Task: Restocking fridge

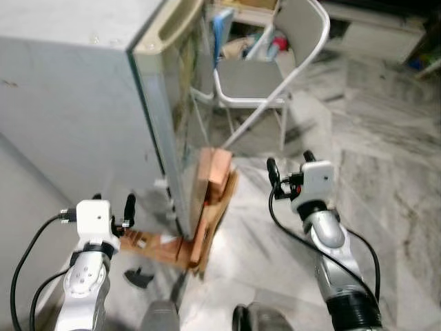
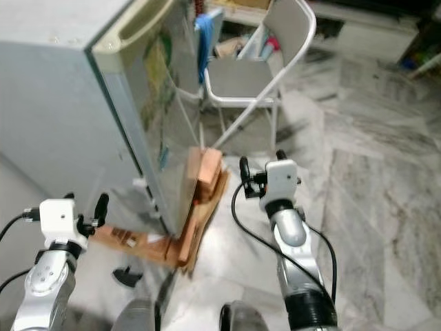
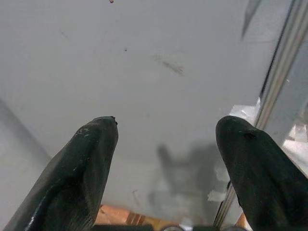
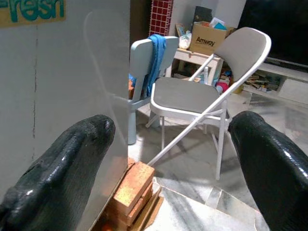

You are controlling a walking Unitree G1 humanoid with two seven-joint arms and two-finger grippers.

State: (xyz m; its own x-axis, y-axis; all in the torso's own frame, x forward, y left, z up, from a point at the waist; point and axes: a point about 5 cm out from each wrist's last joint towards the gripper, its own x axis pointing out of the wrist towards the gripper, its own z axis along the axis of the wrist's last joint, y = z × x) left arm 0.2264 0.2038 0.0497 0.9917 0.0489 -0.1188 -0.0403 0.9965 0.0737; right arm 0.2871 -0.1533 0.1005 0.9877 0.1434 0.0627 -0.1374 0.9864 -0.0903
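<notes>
Marble floor (image 1: 386,158) spreads beyond both arms; the fridge (image 1: 76,110), shut, stands ahead of the left gripper (image 1: 114,207), whose fingers are spread wide and empty; a folding chair (image 1: 275,69) sits beyond the right gripper (image 1: 289,169), equally wide; wooden blocks (image 1: 210,186) prop the fridge's corner; swinging the door might, I judge, nudge them loose.

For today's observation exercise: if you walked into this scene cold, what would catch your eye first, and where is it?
The big grey fridge fills the robot's left side, its door shut, propped on bricks and wooden boards at its corner. Behind it, on the marble floor, stands a white folding chair. Both grippers are raised and open, the left gripper facing the fridge's side, the right gripper towards the chair.
</notes>
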